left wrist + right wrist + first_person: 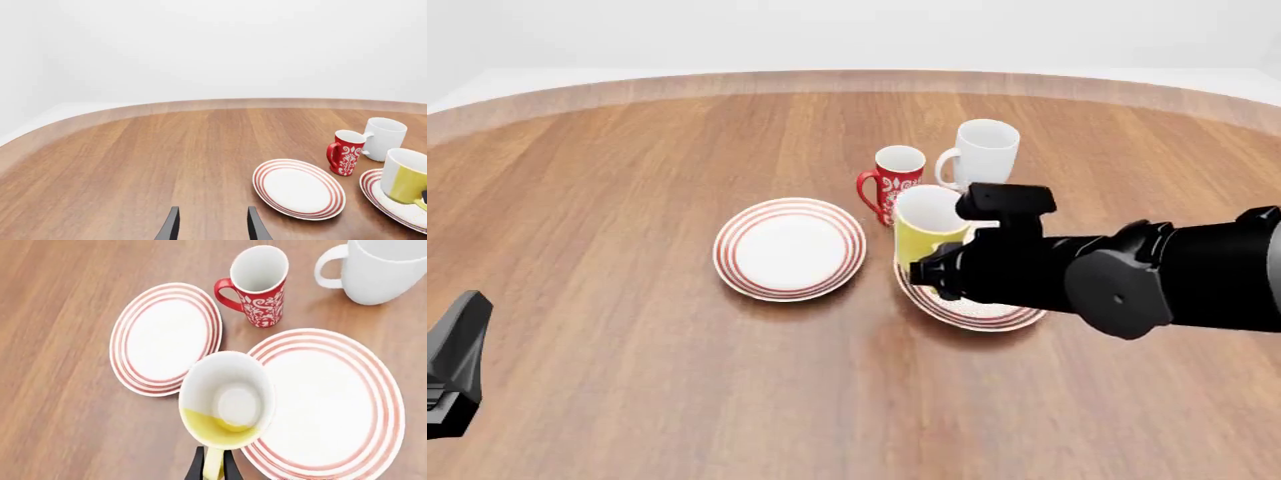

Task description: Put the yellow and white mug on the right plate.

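Right gripper (213, 466) is gripping the yellow and white mug (929, 226) by its handle at the right plate (974, 312).

In the front view, the mug is standing upright at centre frame, over the plate's left rim; whether it is touching the plate is unclear. The twin plate (790, 248) is lying to its left, with the red patterned mug (896, 179) and the white mug (984, 153) behind. The left gripper (212, 225) is hovering at the lower left, fingers spread and holding nothing.
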{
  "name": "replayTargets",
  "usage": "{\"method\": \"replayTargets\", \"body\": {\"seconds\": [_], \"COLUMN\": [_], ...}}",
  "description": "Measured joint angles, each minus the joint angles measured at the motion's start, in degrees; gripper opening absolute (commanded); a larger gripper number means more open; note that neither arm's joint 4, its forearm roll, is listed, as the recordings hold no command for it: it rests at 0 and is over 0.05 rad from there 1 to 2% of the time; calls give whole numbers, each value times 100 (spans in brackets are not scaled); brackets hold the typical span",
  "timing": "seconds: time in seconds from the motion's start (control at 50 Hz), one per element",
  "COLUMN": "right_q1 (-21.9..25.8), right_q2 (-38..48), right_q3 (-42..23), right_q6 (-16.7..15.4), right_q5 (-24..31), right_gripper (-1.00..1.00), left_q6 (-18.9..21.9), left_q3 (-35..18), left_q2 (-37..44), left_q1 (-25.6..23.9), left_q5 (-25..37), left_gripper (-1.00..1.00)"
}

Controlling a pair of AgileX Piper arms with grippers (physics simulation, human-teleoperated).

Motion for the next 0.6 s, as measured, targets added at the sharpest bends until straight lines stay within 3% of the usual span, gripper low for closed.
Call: {"method": "replayTargets", "body": {"seconds": [0.6], "right_q1": [-561], "right_q2": [10], "right_q3": [159], "right_q6": [-404], "right_q5": [-166], "right_gripper": [-100], "left_q6": [0], "left_q3": [0], "left_q2": [0], "left_q1": [0], "left_q5": [0], "left_gripper": [100]}}
